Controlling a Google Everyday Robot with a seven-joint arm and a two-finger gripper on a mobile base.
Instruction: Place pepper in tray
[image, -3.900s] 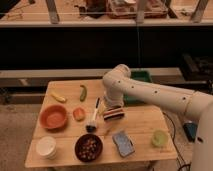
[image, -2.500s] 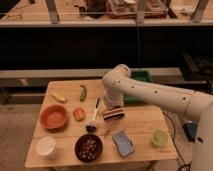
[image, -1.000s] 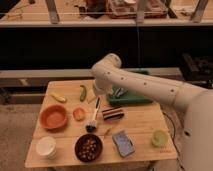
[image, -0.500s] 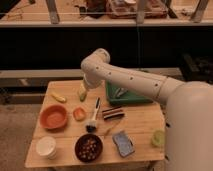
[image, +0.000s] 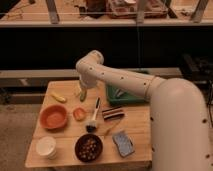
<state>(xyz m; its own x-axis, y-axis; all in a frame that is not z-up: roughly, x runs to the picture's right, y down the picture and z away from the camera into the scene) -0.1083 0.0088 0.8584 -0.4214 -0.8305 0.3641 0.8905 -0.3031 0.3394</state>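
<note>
Task status: not complete, at the pickup stage. The pepper (image: 83, 95) lies on the worktop (image: 139, 125) in its far-left part, between the small yellow item (image: 59, 97) and the tray (image: 120, 98), and well outside the tray. The tool (image: 81, 90) is still well above the pepper, with the arm reaching in from the right and folding down over it. The tool is released and the pepper is not gripped. The tray sits at the far edge to the right of the pepper, partly hidden behind the arm. Outstanding, in my judgement: get a grip, lift clear, carry right over the tray rim, and release. The orange-red vegetable (image: 79, 113) and the brush (image: 92, 119) lie near the pickup point but not on the path to the tray.
</note>
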